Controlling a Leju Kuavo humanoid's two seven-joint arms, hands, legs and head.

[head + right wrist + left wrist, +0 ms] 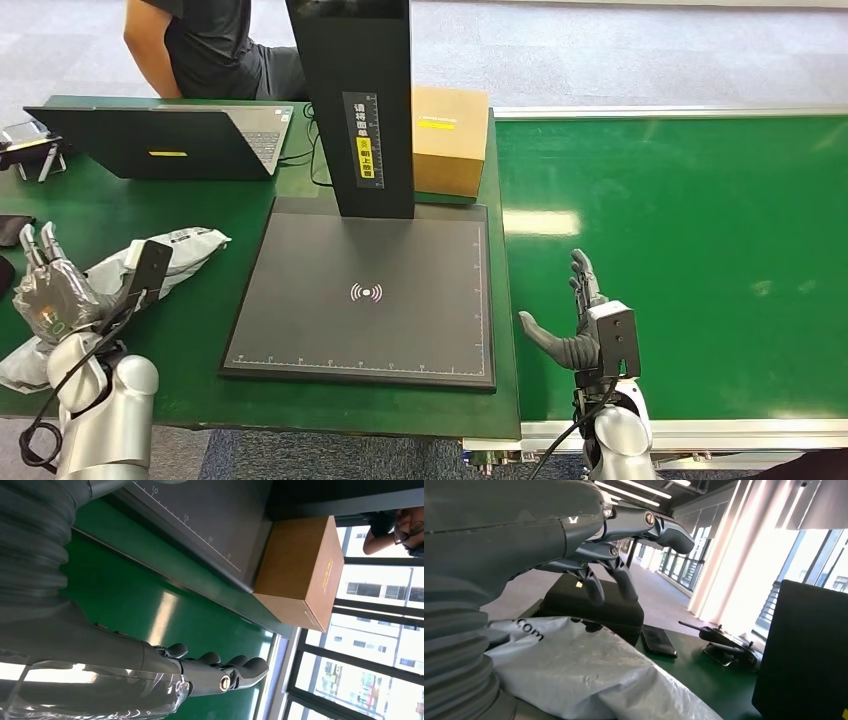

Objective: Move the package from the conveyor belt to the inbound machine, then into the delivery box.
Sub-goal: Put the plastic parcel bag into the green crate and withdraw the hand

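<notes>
Left robot hand (48, 290), fingers apart, hovers over the grey package (150, 265) lying left of the scanner platform (370, 300); right robot hand (572, 320) released, spread above the conveyor belt (700, 250).

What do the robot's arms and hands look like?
Both arms are shiny silver with rounded joints. Each robot hand, left and right, is dark grey with darker fingers, a ribbed grey cover and clear plastic wrap. A black camera box sits at each wrist, and black cables loop down the arms.
</notes>
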